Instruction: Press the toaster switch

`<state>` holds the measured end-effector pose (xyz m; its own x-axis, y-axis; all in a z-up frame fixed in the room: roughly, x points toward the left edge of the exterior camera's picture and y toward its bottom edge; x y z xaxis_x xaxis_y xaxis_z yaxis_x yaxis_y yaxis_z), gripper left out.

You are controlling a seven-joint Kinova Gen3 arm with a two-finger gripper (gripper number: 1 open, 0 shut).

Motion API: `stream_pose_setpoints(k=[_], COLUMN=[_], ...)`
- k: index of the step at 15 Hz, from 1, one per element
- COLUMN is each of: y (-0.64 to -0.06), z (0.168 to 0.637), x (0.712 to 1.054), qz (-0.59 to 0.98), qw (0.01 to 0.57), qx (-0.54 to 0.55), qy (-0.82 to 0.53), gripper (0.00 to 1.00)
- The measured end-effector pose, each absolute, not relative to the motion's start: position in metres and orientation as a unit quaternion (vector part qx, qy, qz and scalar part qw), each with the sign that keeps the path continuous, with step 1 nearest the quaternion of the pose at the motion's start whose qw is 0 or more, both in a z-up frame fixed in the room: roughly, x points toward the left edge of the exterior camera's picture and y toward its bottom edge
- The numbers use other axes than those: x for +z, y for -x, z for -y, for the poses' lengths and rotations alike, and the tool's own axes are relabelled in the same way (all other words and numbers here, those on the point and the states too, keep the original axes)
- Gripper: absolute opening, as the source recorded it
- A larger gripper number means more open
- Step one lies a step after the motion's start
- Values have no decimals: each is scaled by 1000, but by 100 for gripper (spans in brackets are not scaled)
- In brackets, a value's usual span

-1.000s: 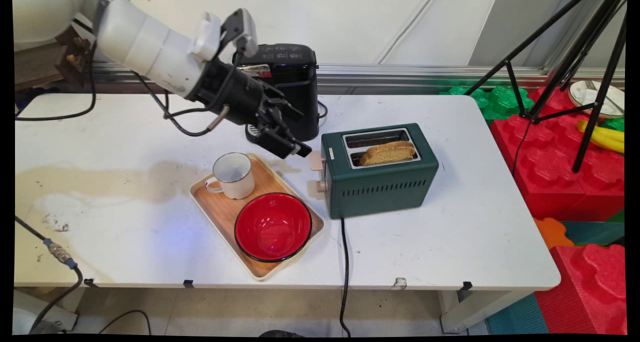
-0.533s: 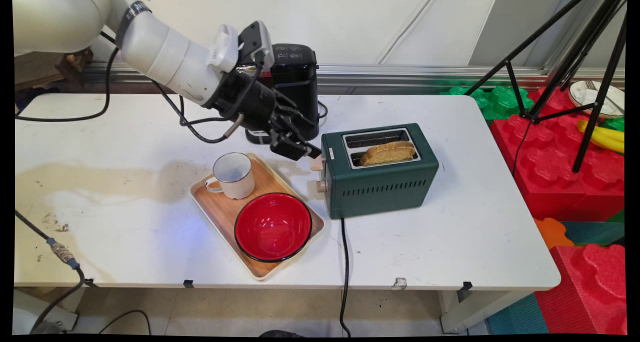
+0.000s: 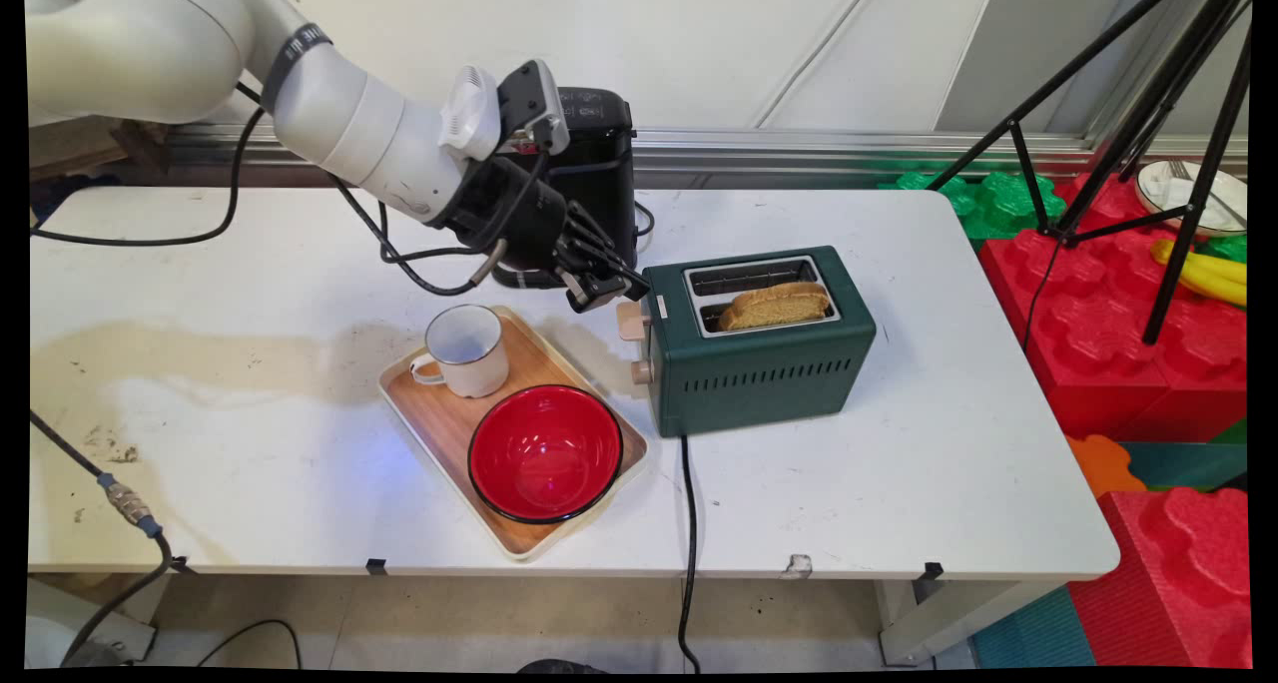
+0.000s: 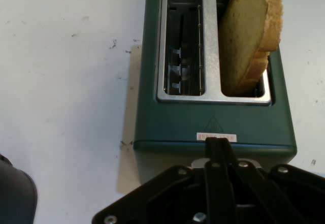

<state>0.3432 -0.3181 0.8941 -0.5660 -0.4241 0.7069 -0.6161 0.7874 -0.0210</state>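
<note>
A dark green two-slot toaster (image 3: 759,363) stands mid-table. A slice of browned bread (image 3: 777,306) sticks up out of its near slot, and the far slot is empty. My gripper (image 3: 621,290) is shut with nothing in it. Its tips hover at the toaster's left end, just above the pale lever (image 3: 630,320) and the round knob (image 3: 640,371). The hand view looks down over the toaster (image 4: 213,127). There the bread (image 4: 251,36) stands in the right slot, and the closed gripper (image 4: 218,145) reaches the end edge by a small label.
Left of the toaster lies a wooden tray (image 3: 439,423) carrying a white enamel mug (image 3: 467,351) and a red bowl (image 3: 545,451). A black coffee machine (image 3: 597,164) stands behind the gripper. The toaster's cord (image 3: 689,523) runs off the front edge. A tripod (image 3: 1128,114) and red foam blocks (image 3: 1128,353) are at the right.
The arm has swung right, carrying the gripper from above the tray's far corner to the toaster's left end over the lever. The toaster, bread, mug and bowl have not moved.
</note>
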Motion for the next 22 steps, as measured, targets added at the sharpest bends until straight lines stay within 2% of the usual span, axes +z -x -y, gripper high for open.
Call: stream_pose_setpoints(k=[22], y=[-330], z=[323], x=[846], qz=[871], qw=[346], qx=[112], qy=[-330], gripper=[0])
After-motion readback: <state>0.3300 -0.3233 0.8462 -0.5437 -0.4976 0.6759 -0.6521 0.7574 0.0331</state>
